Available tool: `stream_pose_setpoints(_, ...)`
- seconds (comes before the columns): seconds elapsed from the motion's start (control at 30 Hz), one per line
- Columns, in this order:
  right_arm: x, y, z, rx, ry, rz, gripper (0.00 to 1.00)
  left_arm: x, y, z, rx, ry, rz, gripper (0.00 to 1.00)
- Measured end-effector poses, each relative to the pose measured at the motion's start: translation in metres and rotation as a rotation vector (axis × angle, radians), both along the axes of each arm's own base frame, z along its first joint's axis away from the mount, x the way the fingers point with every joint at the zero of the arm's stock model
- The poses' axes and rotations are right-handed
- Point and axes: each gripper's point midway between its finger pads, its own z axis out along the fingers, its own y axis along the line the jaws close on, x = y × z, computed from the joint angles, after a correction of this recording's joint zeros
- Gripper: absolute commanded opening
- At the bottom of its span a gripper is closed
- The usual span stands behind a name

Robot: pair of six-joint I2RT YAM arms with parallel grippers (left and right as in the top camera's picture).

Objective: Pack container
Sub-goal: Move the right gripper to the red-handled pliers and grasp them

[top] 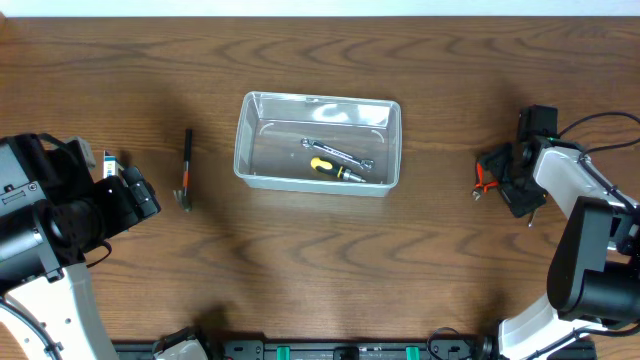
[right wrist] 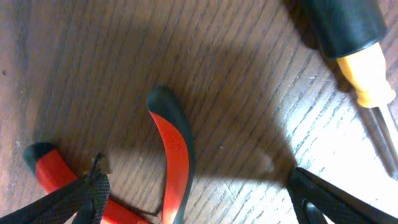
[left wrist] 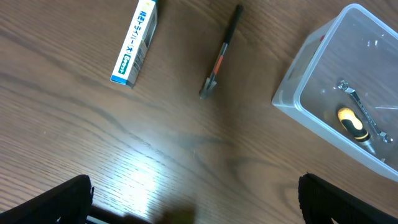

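The container [top: 318, 102] stands in the middle of the table [top: 320, 260], a little to the far side. Inside it lie a wrench [top: 338, 153] and a yellow-black screwdriver [top: 335, 170], close together.

To the left of the container, well apart from it, lies a hammer [top: 186, 170], and further left a small blue-white box [top: 108, 163].

The left gripper [left wrist: 199, 208] hangs above bare wood near the box. Its fingers [left wrist: 62, 199] are spread wide and nothing is between them.

The right gripper [right wrist: 199, 208] is low over the red pliers [right wrist: 174, 155] at the right side of the table. Its jaws are apart. One handle lies between them, the other under the left finger [right wrist: 74, 199]; I cannot tell whether it touches. A second screwdriver [right wrist: 354, 37] lies just beside the pliers.
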Motion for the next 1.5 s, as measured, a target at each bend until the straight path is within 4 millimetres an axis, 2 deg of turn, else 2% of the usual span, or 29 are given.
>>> stream_pose_setpoints(0.1, -0.0003, -0.0007, -0.0004, -0.003, 0.002, -0.003, 0.76, 0.0000, 0.0000, 0.0000, 0.000, 0.000, 0.000, 0.98)
stream_pose_setpoints(0.3, -0.0014, -0.0013, -0.0014, -0.006, 0.008, -0.007, 0.66, 0.0000, 0.0000, 0.0000, 0.000, 0.000, 0.000, 0.98)
stream_pose_setpoints(0.43, -0.0034, -0.0017, -0.0020, -0.008, 0.016, -0.008, 0.55, 0.0000, 0.0000, 0.0000, 0.000, 0.000, 0.000, 0.98)
stream_pose_setpoints(0.7, -0.0049, -0.0002, -0.0027, -0.001, 0.023, -0.007, 0.21, 0.0000, 0.0000, 0.0000, 0.000, 0.000, 0.000, 0.98)
stream_pose_setpoints(0.83, -0.0047, 0.0008, -0.0030, 0.005, 0.022, -0.010, 0.10, 0.0000, 0.0000, 0.0000, 0.000, 0.000, 0.000, 0.98)
stream_pose_setpoints(1.0, -0.0040, 0.0014, -0.0028, 0.010, 0.020, -0.009, 0.02, 0.0000, 0.0000, 0.0000, 0.000, 0.000, 0.000, 0.98)
stream_pose_setpoints(1.5, -0.0042, 0.0015, -0.0029, 0.010, 0.021, -0.007, 0.01, -0.0006, -0.0003, -0.0003, -0.001, 0.003, 0.000, 0.98)
